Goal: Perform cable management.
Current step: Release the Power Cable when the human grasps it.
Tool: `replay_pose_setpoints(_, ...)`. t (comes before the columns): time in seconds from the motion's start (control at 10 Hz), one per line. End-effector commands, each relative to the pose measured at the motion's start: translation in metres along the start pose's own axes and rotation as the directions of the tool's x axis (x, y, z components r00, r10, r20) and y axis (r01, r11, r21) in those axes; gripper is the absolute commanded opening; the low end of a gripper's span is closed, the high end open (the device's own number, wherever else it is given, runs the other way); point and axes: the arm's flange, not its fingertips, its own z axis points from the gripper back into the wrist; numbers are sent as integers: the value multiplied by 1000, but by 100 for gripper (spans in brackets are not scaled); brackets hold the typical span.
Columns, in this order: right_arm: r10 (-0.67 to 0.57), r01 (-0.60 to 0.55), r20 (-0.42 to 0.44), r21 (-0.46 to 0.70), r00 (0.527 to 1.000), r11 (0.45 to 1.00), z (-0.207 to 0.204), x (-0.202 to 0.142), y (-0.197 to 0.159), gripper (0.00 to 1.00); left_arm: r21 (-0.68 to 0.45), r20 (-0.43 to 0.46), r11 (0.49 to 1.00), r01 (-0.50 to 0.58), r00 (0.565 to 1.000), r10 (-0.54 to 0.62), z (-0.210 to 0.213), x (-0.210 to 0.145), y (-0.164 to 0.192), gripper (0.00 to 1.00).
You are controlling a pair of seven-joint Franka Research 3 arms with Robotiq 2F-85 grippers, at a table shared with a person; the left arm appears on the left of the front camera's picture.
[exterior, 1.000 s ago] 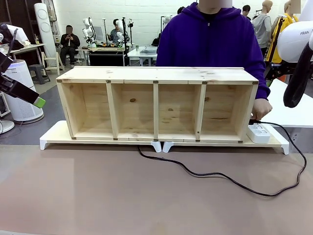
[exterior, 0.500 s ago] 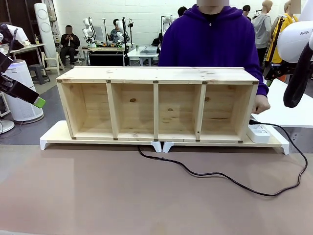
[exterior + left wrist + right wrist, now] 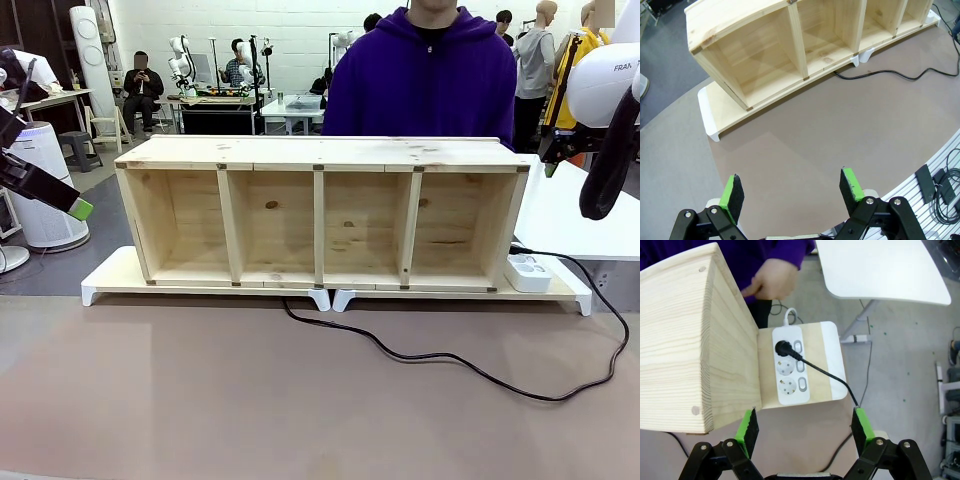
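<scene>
Cable: black cord plugged into white power strip, looping loosely across table from under wooden shelf | right gripper: wide open, empty, above strip | left gripper: wide open, empty | advice: grasp slack mid-loop, avoid tugging plug.

A long wooden four-compartment shelf stood on two flat risers set end to end across the table. At the shelf's right end a white power strip lay on the riser. The thin black cable, plugged into the strip, looped over the table before the shelf and ran under the risers' middle. A person stood behind the shelf.
</scene>
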Motion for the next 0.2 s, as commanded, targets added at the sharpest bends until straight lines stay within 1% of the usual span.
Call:
replay_pose_setpoints(0.0,-1,1,-4,0,1000,1000,0,0,0,96,5,10,1000,7,1000,-7,-1,2,1,100)
replay_pose_setpoints(0.1,-1,1,-4,0,1000,1000,0,0,0,96,5,10,1000,7,1000,-7,-1,2,1,100)
